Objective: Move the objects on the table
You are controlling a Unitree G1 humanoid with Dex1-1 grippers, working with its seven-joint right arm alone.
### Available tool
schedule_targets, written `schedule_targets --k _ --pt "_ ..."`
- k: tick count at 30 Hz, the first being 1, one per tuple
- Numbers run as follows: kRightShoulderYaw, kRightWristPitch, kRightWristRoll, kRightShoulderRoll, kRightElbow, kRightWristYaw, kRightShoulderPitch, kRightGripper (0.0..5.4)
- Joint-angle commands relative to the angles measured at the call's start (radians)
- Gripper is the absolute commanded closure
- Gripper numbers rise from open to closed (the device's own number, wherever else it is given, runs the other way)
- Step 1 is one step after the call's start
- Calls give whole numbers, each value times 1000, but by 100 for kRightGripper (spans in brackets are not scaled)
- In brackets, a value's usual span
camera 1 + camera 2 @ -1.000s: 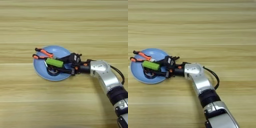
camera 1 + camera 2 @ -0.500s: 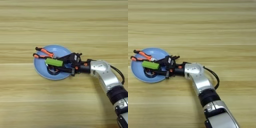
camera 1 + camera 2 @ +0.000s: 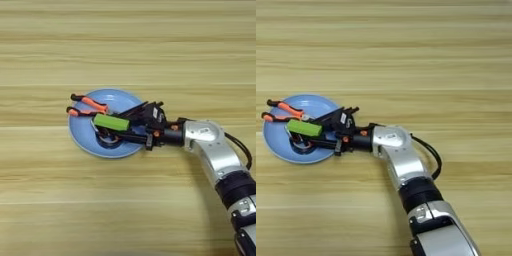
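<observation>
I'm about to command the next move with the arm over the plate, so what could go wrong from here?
1. The tool sits around the green block above the blue plate; pulling sideways might drag the plate across the table.
2. The orange-handled pliers overhang the plate's left rim and lie close to the block, so a nudge could tip them off.
3. Whether the block is firmly held is unclear; it may slip when lifted.
</observation>
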Motion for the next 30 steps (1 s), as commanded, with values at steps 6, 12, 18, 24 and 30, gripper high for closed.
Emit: schedule_targets --k 6,12,18,24,30 --pt "-37 2 28 -15 -54 -12 -69 389" --pt "-53 11 45 -13 -63 1 -72 389" --pt "-84 33 87 -14 -77 6 -88 389" --pt "-118 39 104 -23 -63 -5 -119 389" --pt "-163 34 96 -37 -11 -49 -172 389"
